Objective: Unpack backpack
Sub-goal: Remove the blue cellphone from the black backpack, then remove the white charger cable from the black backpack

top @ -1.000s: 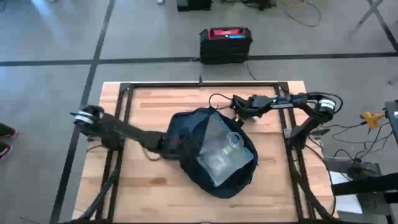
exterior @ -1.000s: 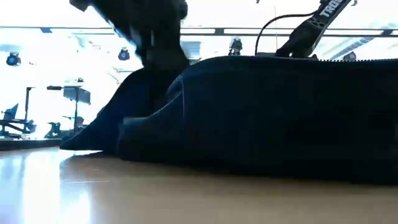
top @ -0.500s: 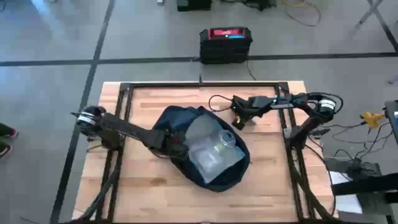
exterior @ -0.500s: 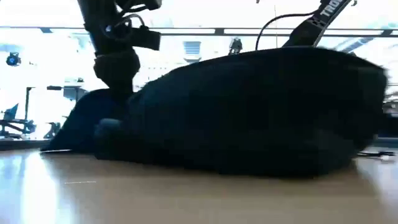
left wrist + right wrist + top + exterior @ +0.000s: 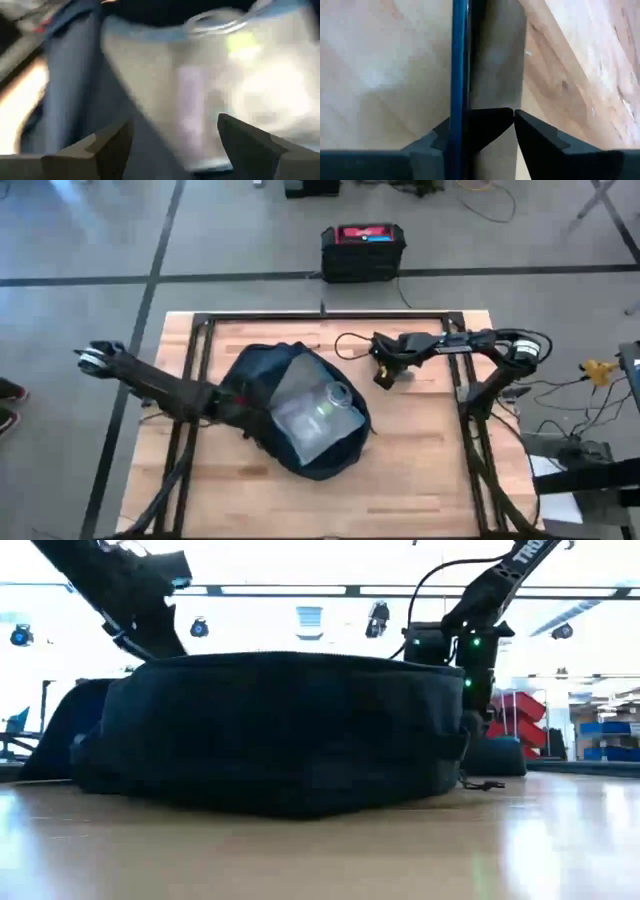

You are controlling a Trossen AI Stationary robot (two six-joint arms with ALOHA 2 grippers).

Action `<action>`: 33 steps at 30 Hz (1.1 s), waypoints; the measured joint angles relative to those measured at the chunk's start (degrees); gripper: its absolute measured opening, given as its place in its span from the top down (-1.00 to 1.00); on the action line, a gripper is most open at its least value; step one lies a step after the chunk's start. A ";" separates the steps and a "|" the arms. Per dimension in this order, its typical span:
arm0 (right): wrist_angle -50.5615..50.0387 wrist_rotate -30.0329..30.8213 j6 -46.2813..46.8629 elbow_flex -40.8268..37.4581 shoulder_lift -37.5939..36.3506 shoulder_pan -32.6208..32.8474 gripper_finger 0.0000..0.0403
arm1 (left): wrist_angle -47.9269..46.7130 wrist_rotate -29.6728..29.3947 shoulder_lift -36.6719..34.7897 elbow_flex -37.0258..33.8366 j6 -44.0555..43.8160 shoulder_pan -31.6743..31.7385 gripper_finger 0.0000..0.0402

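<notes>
The left gripper (image 5: 232,402) stands with its fingers spread wide at the backpack's (image 5: 300,425) left edge, at the opening showing pale lining and a clear container (image 5: 335,393). The right gripper (image 5: 385,372), right of the backpack and apart from it, has a blue strap (image 5: 459,75) across its left finger, not between its fingers. The backpack lies mid-table (image 5: 430,470).

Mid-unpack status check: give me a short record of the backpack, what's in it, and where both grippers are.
backpack: lying on the wooden table, left of centre, mouth open upward, pale lining showing
contents: clear container lying inside on the lining, not yet out
left gripper: open, at the backpack's opening, facing the lining
right gripper: over bare table to the right of the backpack, apart from it
</notes>
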 joint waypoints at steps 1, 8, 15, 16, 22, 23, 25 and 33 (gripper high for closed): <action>-1.01 -0.02 0.00 0.76 0.00 0.17 0.17 | 2.52 0.43 -0.69 -1.08 1.09 0.02 -0.36; -4.28 -1.59 -0.39 4.17 -0.04 0.92 0.18 | 5.95 0.62 -1.38 -4.47 1.63 0.02 -0.36; -4.57 -13.22 -0.66 10.63 -0.04 5.27 0.24 | 9.37 4.04 1.56 -4.53 3.16 0.02 -0.36; -4.63 -13.51 -0.66 12.33 -0.04 6.58 0.25 | 9.81 4.37 2.11 -4.53 3.30 0.02 -0.36; -5.14 -10.83 -4.00 24.66 -0.09 15.51 0.23 | 13.29 4.68 6.02 -4.42 3.38 0.02 -0.36; -4.91 -10.90 -4.72 26.36 0.00 17.07 0.22 | 14.51 4.69 6.87 -4.42 3.38 0.02 -0.36; -3.41 -11.59 -6.23 29.17 0.71 19.82 0.20 | 16.42 4.75 8.65 -4.42 3.43 0.02 -0.36; 0.24 -14.34 -8.25 33.06 10.28 22.94 0.19 | 20.78 5.37 15.83 -2.54 4.13 0.04 -0.36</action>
